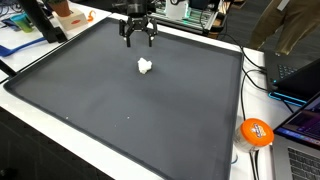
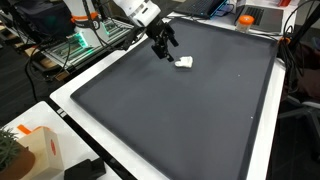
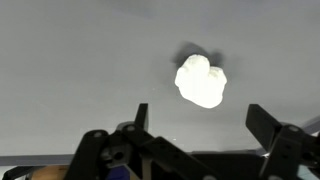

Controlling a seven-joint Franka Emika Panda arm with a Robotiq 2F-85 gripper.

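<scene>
A small white crumpled lump (image 1: 146,67) lies on the dark grey mat (image 1: 120,100), toward its far side. It also shows in an exterior view (image 2: 184,62) and in the wrist view (image 3: 201,80). My gripper (image 1: 138,38) hangs above the mat just behind the lump, fingers spread and empty. In an exterior view the gripper (image 2: 164,47) is a little up and to the left of the lump, not touching it. In the wrist view the two fingers (image 3: 200,125) stand wide apart with the lump beyond them.
The mat has a dark grey border (image 2: 70,95). An orange-lidded jar (image 1: 257,132) and laptops sit at the side by cables. A cardboard box (image 2: 40,150) stands near a corner. Electronics and clutter line the far edge (image 1: 200,12).
</scene>
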